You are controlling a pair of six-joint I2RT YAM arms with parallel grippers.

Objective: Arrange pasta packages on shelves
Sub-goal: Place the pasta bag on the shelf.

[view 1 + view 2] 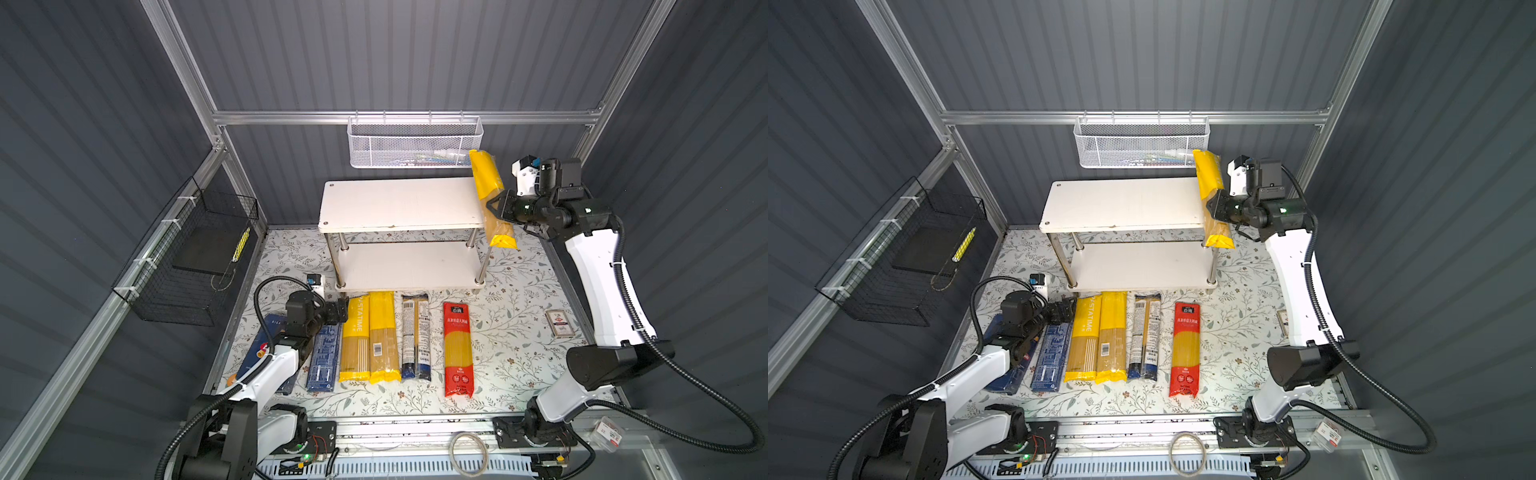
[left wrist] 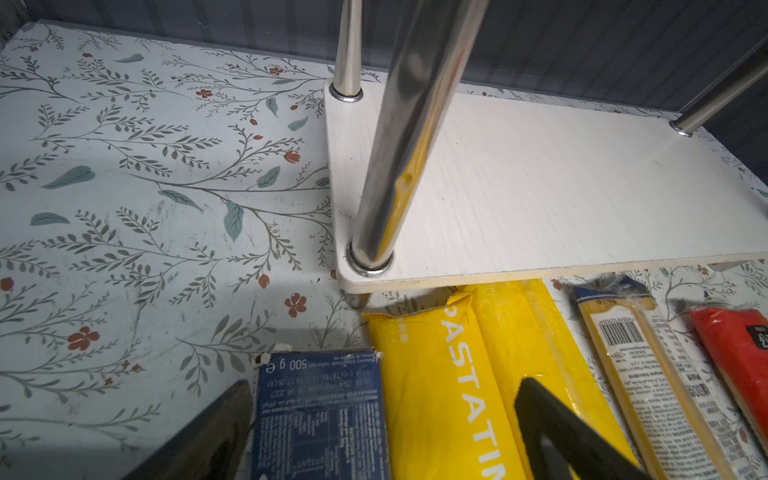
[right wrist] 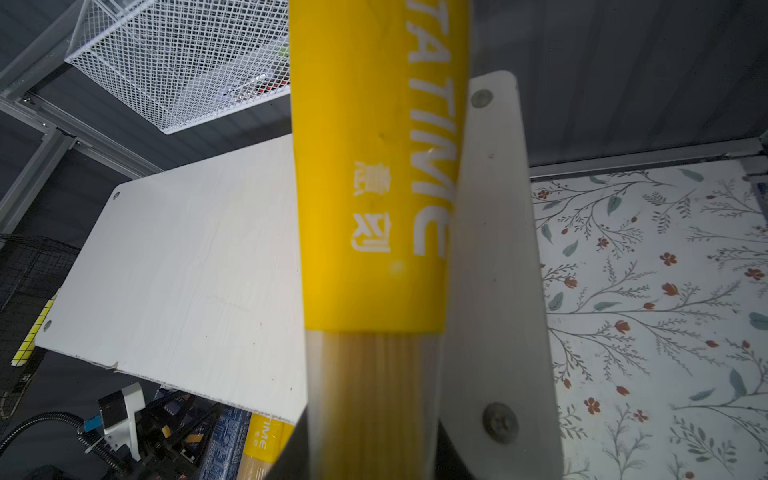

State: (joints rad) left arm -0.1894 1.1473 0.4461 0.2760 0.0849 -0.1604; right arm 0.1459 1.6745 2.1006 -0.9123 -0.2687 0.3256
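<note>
yellow spaghetti bag (image 3: pixel 374 187) across white shelf (image 3: pixel 187 270)

Bright centre; blurred yellow bag (image 3: pixel 374 166) close-up

The shelves (image 1: pixel 399 203) are white and chrome. The mat (image 1: pixel 511 361) is pale, patterned with grey-green leafy sprigs and small red flowers. The raised bag (image 1: pixel 486 183) is yellow with white lettering. The red bag (image 1: pixel 457 349) shows white lettering. The narrow box (image 1: pixel 322 357) is dark blue with pale print.

White arms (image 1: pixel 602 270) — black joints (image 1: pixel 598 365), ribbed black cables (image 1: pixel 624 291).
</note>
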